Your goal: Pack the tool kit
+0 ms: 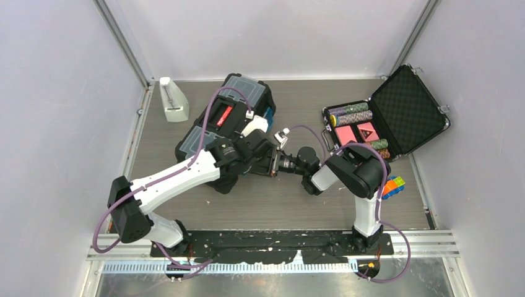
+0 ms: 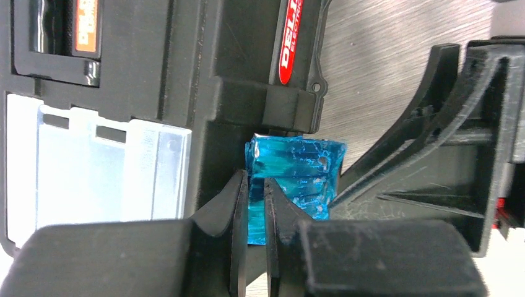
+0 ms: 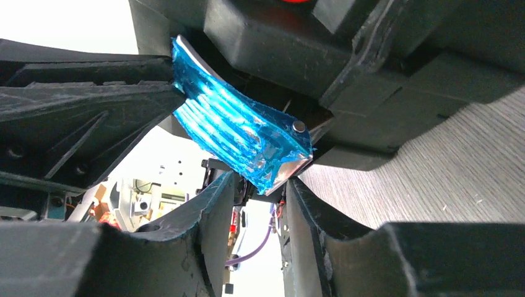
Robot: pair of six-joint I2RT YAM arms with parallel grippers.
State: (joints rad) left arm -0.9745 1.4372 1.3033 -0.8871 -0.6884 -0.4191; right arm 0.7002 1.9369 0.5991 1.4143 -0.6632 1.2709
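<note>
**Top view.** One tool kit (image 1: 244, 99) lies askew, left of centre on the table (image 1: 266, 204), lid down. It has two clear lid compartments, the nearer partly under the left arm (image 1: 179, 176). One bare latch (image 1: 269, 114) shows on its right side. No loose tools in sight. One open chip case (image 1: 402, 105) stands at right, well apart.

**Left wrist.** Left gripper (image 2: 254, 182) has its fingers nearly pressed together, resting against the outer face of a blue latch (image 2: 297, 167). This is probably the kit's second latch, hidden from above.

**Right wrist.** Right gripper (image 3: 260, 182) has its fingers part spread, and the latch tip hangs between them with a gap on either side.

**Handling, judged.** The shell is stiff and bulky, so lift it by the handle. The latch is small, glossy, hinged and likely slippery, so grip its free edge squarely and press it toward the body.
</note>
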